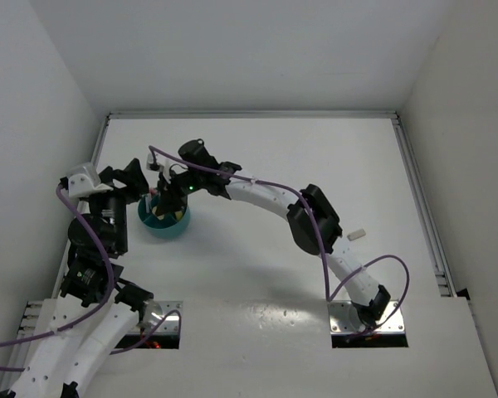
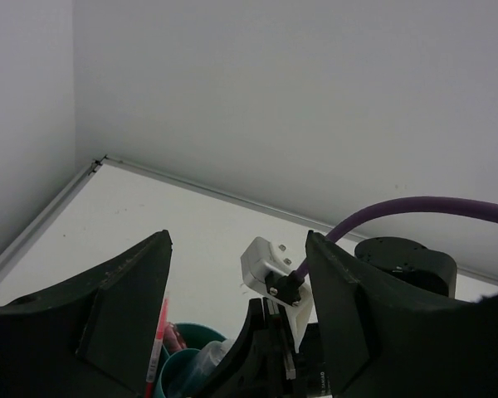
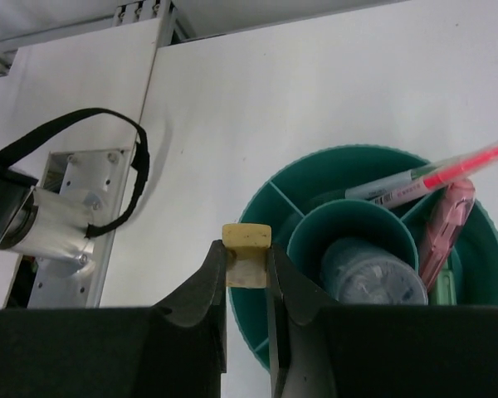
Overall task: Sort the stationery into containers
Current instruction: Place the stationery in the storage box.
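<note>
Stationery piece, a small cream-yellow block (image 3: pixel 246 235), is pinched between the narrowly closed jaws of the right gripper (image 3: pixel 247 259). In the right wrist view it sits at the 9 o'clock rim of the teal holder (image 3: pixel 270 199); contact with the rim cannot be judged. The holder's central tube (image 3: pixel 353 217) contains a blue-grey capped item (image 3: pixel 373 274). Toward 3 o'clock, the outer compartments hold a pink marker (image 3: pixel 448 220) and a clear pen (image 3: pixel 398 184) with a pink core. The left gripper (image 2: pixel 238 249), jaws spread wide, stands just beside the holder at its 9 o'clock in the top view. A small white piece (image 1: pixel 358 235) lies on the table (image 1: pixel 257 149), well apart from the holder toward 3 o'clock.
</note>
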You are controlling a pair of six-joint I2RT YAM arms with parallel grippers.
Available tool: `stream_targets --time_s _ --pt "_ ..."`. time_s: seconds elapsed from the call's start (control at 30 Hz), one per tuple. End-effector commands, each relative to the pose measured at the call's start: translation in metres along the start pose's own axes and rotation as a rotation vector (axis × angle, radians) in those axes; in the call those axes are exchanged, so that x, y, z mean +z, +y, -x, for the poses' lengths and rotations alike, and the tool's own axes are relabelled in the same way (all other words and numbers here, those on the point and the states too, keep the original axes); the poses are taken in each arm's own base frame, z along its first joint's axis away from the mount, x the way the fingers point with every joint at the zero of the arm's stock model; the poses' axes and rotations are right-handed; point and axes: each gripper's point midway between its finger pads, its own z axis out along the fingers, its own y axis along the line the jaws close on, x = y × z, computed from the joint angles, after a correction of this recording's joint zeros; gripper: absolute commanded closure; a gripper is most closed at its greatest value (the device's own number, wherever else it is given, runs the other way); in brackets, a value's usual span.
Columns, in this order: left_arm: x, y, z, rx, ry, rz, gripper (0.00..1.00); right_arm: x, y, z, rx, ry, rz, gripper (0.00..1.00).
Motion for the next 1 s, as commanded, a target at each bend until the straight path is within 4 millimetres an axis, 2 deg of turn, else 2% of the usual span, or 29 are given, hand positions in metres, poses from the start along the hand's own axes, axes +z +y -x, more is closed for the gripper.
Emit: stream_targets --time_s 0.0,0.1,0.17,0.3,0.53,0.77,0.9,0.97 --pt "0.001 -0.001 0.009 -0.021 -0.037 -0.006 0.29 0.013 -0.002 0.029 -0.088 -0.071 -0.045 1.00" --pt "0.001 -0.003 0.009 -0.021 -0.035 -0.016 0.29 0.012 -0.005 0.024 -0.094 -0.051 -0.065 1.00" --pt "-0.001 -0.003 0.012 -0.026 -0.042 -0.018 0.29 0.015 -0.001 0.021 -0.104 -0.040 -0.056 1.00" --pt "-0.001 -0.003 0.012 -0.026 -0.042 -0.018 0.29 0.018 -0.007 0.005 -0.095 -0.007 -0.072 1.00" --pt "-0.002 -0.002 0.014 -0.030 -0.050 -0.020 0.29 0.020 -0.009 0.000 -0.094 0.015 -0.107 1.00" --pt "-0.002 -0.002 0.014 -0.030 -0.050 -0.020 0.29 0.019 -0.013 -0.009 -0.096 0.042 -0.124 0.71" --pt "-0.002 -0.002 0.014 -0.030 -0.050 -0.020 0.29 0.019 -0.006 -0.012 -0.108 0.059 -0.113 0.66" --pt "-0.004 -0.002 0.017 -0.035 -0.058 -0.022 0.29 0.017 -0.004 -0.007 -0.114 0.052 -0.114 0.65"
